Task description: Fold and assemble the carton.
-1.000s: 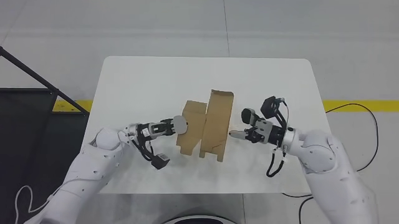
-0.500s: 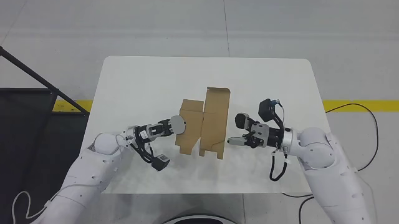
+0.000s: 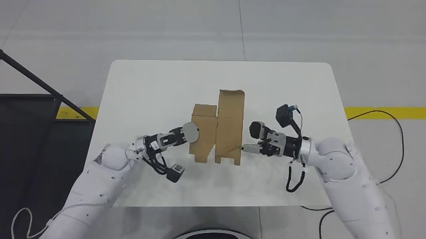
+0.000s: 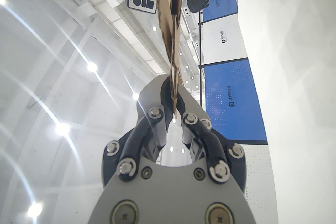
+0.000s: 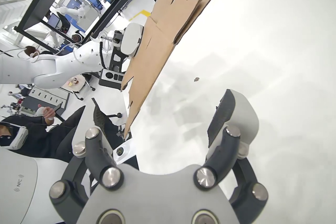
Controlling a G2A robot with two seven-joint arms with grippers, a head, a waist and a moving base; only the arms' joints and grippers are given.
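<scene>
White table (image 3: 293, 92) lies under one flattened brown carton (image 3: 223, 129), raised at a tilt between two grippers. The left gripper (image 4: 173, 101) reaches in level, its fingers pinched tight on the carton's edge. Opposite it, the right gripper (image 5: 160, 114) has its fingers spread, with the carton's other edge just ahead.

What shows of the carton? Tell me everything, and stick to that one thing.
The carton is flat, unassembled brown corrugated cardboard: two creased panels side by side, one longer with a flap bent at its far end, and notched flaps along the near edge. It seems raised slightly over the white table. The left gripper pinches one side edge; the right gripper sits open at the opposite edge, contact unclear.
</scene>
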